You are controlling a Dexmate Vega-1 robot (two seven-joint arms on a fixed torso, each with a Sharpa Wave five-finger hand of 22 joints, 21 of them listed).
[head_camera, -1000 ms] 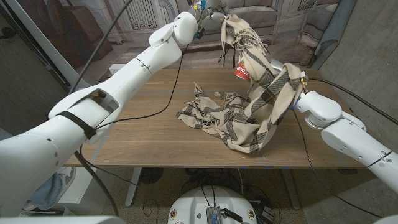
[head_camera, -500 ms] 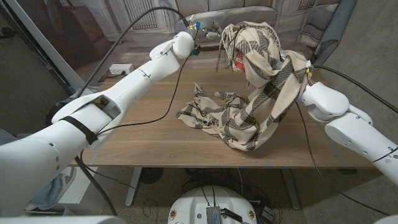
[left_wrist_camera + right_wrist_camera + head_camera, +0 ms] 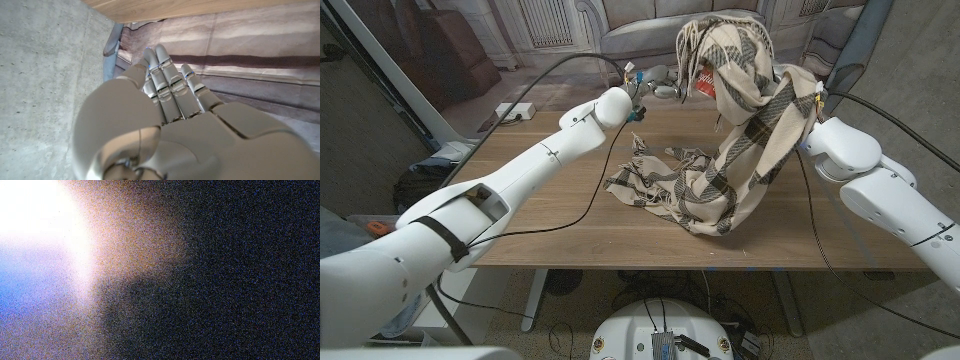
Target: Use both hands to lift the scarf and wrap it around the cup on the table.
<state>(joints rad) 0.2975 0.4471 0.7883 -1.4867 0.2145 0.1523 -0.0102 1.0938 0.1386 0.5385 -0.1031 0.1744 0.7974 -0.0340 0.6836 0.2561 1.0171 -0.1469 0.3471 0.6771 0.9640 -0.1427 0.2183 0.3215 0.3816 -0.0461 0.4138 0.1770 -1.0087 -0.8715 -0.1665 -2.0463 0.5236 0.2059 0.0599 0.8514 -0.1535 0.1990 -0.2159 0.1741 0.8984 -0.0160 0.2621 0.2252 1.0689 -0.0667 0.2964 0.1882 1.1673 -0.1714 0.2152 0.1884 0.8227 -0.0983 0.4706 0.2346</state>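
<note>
The beige scarf (image 3: 730,150) with dark checks rises from a heap on the table (image 3: 570,220) into a tall fold at the far edge. A red patch of the cup (image 3: 705,88) shows through a gap in that fold; its base is hidden. My left hand (image 3: 660,80) hovers beside the scarf's fringe, left of the cup. In the left wrist view the fingers (image 3: 170,85) reach out straight with no cloth in them. My right hand is buried in the raised cloth past its wrist (image 3: 835,145) and bears it up. Cloth darkens the right wrist view.
A black cable (image 3: 595,170) runs from my left arm across the table's left half. A small white box (image 3: 515,110) lies on the table at its far left corner. A cloth backdrop printed with a sofa hangs behind the table.
My left hand has dropped from high above the cup to beside it, close to the scarf's end. The right arm has carried the scarf up, and more cloth covers the cup.
</note>
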